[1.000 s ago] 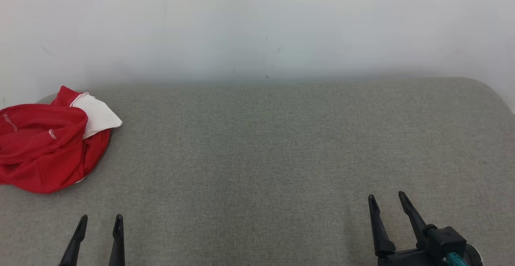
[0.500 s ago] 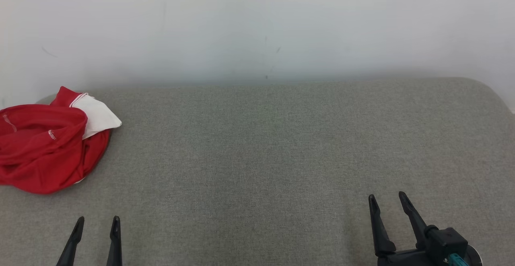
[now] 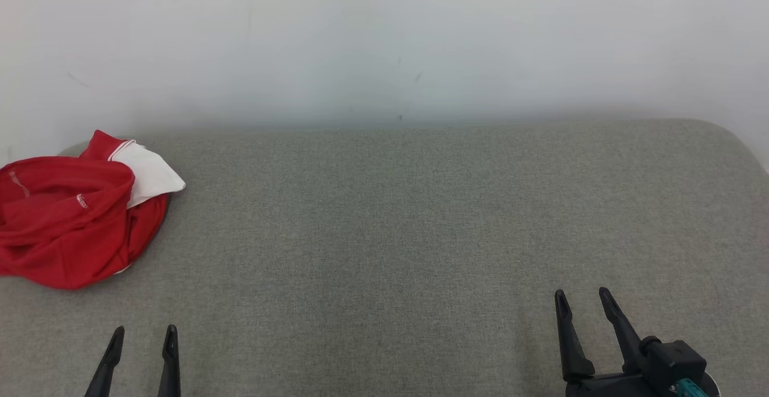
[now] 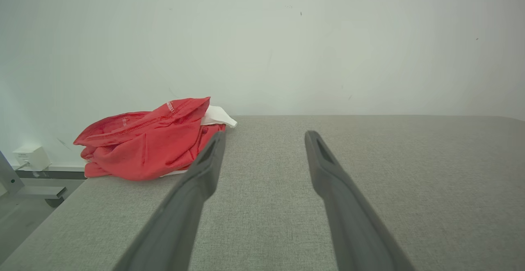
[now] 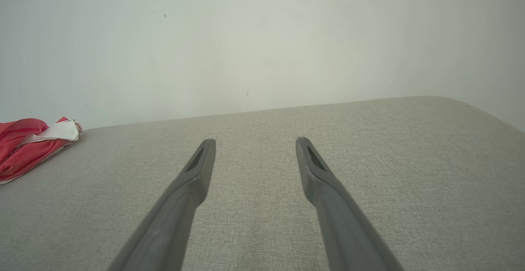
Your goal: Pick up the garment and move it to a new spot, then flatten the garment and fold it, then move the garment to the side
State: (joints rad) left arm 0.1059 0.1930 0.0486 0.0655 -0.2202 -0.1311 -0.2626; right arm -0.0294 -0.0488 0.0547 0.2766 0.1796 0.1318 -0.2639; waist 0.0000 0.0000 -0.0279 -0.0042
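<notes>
At the far left of the bench (image 3: 390, 223) the garment (image 3: 72, 229) lies in a crumpled red heap, with a white flap (image 3: 147, 172) poking out on its far right side. It sits close to the wall (image 3: 384, 36) and right at the bench's left edge. From the left wrist the garment (image 4: 147, 140) appears to overhang that edge a little, with the floor (image 4: 16, 222) and a small white box (image 4: 30, 156) beyond. The heap looks wider across than deep, its long axis running roughly along the wall, though the head view cuts off its left end.

The left gripper (image 3: 145, 330) hovers near the front edge, fingers spread apart and empty, pointing toward the wall. The garment lies ahead of it and slightly to its left, with bare fabric between them. This is plainly the nearer arm, so I'd judge the pick-up falls to it: a reach forward and a touch leftward, minding the drop on that side.

The middle of the bench is bare grey fabric, leaving plenty of room for a new spot and for flattening.

Over on the right, the right gripper (image 3: 582, 292) also stands spread and empty. From its wrist the garment (image 5: 24, 144) shows well apart, far off to the left. Beyond this gripper the bench rounds off at its far right corner.
</notes>
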